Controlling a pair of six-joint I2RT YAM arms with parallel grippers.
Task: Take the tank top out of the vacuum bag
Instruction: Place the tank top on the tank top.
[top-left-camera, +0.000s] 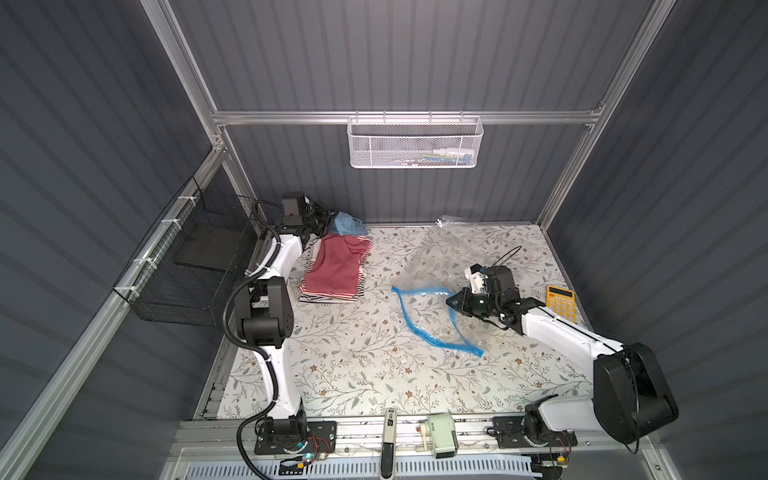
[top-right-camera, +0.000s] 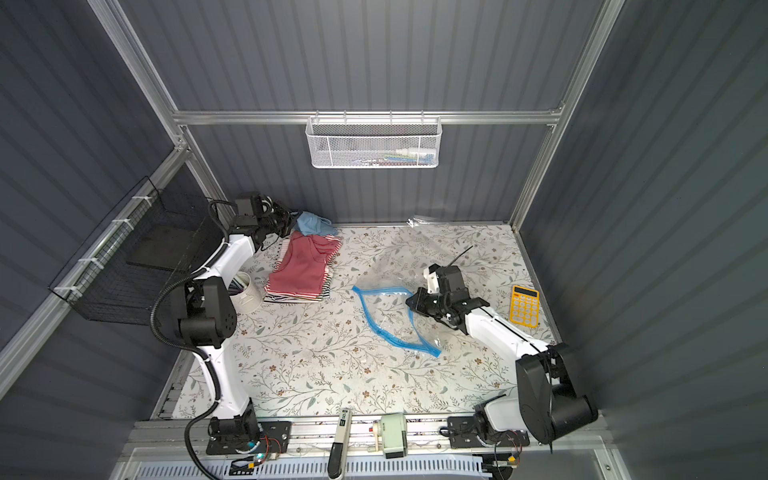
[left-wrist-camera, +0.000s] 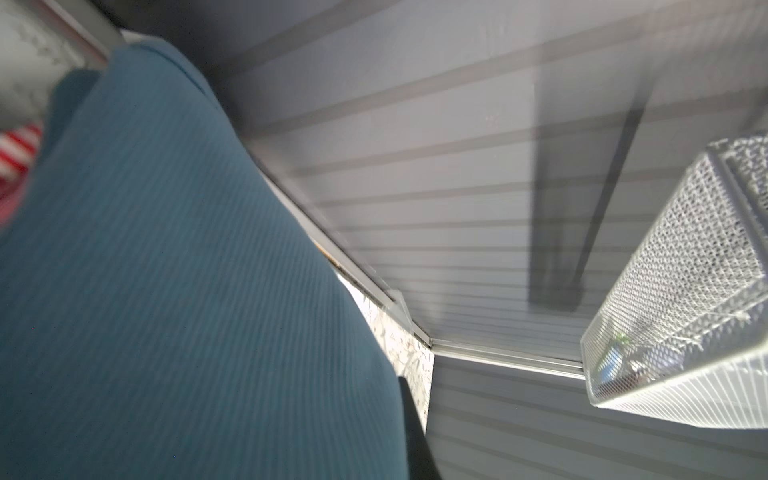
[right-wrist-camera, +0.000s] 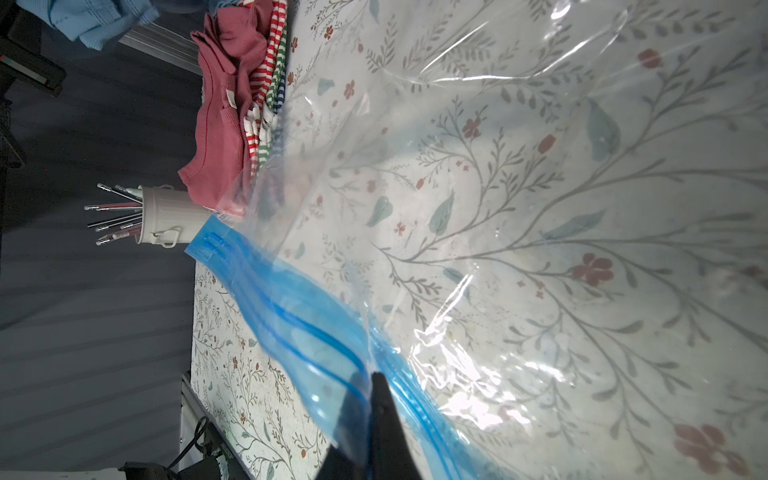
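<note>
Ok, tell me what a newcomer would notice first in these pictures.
The clear vacuum bag lies right of the table's centre, its bright blue zip strip gaping, with the right end effector shut on that strip. At the far left corner the left end effector holds a blue tank top next to a pile of red and striped clothes. A yellow calculator sits by the right edge.

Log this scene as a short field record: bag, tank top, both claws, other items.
vacuum bag: clear, mouth open, lying on the table, no cloth seen inside
blue tank top: out of the bag, back left, by the folded pile
left claw: shut on the blue tank top
right claw: shut on the bag's blue zip strip
other: yellow calculator, white pen cup
</note>
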